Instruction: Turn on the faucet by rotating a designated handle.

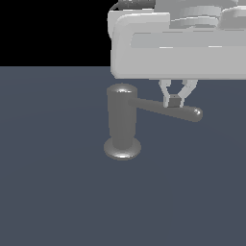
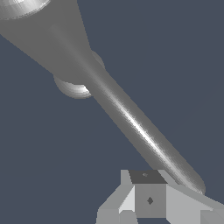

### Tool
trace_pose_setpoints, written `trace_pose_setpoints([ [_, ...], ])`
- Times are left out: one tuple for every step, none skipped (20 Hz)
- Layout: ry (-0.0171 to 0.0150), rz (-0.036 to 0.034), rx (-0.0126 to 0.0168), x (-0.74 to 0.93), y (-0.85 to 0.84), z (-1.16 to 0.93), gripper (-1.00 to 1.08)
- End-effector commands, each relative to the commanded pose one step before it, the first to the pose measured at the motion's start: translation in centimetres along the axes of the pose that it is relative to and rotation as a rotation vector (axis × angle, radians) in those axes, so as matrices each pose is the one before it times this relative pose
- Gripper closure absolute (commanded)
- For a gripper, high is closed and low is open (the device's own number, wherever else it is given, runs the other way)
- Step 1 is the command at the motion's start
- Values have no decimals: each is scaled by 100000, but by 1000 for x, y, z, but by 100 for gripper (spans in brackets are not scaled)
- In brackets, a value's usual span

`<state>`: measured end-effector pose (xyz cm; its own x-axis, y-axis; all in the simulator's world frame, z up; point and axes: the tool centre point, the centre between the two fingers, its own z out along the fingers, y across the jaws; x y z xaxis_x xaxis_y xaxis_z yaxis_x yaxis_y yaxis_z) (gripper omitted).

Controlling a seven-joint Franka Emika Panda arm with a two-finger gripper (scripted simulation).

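The faucet (image 1: 122, 117) is a dull grey upright cylinder on a round flared base (image 1: 122, 150), standing on the dark floor. Its handle (image 1: 166, 109), a slim dark rod with a rounded end, sticks out sideways toward the exterior view's right. My gripper (image 1: 174, 101) hangs over the rod's outer half, fingers drawn together with nothing between them, tips at the rod's level. In the wrist view the handle (image 2: 140, 127) runs from the faucet (image 2: 48, 35) diagonally past the shut gripper (image 2: 148, 199), whose tips sit right beside the rod's end. Contact cannot be told.
The pale grey hand and arm body (image 1: 178, 48) fills the upper right of the exterior view, just above the faucet's top. A flat dark blue-grey floor (image 1: 57, 192) spreads around the faucet base.
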<state>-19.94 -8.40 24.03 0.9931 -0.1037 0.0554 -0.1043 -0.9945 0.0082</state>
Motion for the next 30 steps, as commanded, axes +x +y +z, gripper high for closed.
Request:
trace_pose_setpoints([
  [-479, 568, 37, 585, 730, 271, 108],
  [-110, 46, 12, 247, 223, 48, 108],
  [-110, 46, 12, 247, 223, 48, 108],
  [-119, 50, 13, 250, 225, 52, 108],
  [-119, 50, 13, 250, 226, 52, 108],
  [-127, 53, 14, 252, 228, 55, 108],
  [-110, 46, 13, 250, 225, 48, 108],
  [-119, 49, 14, 252, 227, 52, 108],
  [-127, 53, 15, 254, 229, 55, 108],
  [-110, 46, 13, 251, 226, 48, 108],
  [-127, 53, 15, 254, 229, 55, 108],
  [-110, 46, 13, 251, 226, 48, 108],
  [-119, 49, 14, 253, 227, 51, 108],
  [-127, 53, 15, 255, 229, 55, 108],
  [-110, 45, 14, 252, 226, 48, 108],
  [-119, 49, 15, 253, 227, 51, 108],
  [-119, 49, 15, 253, 227, 51, 108],
  [-127, 52, 16, 255, 229, 55, 108],
  [-110, 45, 14, 252, 225, 47, 108],
  [-127, 52, 16, 255, 228, 55, 108],
  [-90, 37, 12, 248, 221, 38, 108],
  [-142, 58, 19, 257, 231, 61, 108],
  [-110, 45, 15, 251, 224, 47, 108],
  [-127, 52, 17, 254, 227, 54, 108],
  [-110, 45, 15, 250, 223, 47, 108],
  [-127, 52, 17, 253, 227, 54, 108],
  [-110, 45, 15, 250, 223, 47, 108],
  [-110, 45, 15, 250, 222, 46, 108],
  [-118, 49, 17, 251, 224, 50, 108],
  [-118, 49, 17, 250, 223, 50, 108],
])
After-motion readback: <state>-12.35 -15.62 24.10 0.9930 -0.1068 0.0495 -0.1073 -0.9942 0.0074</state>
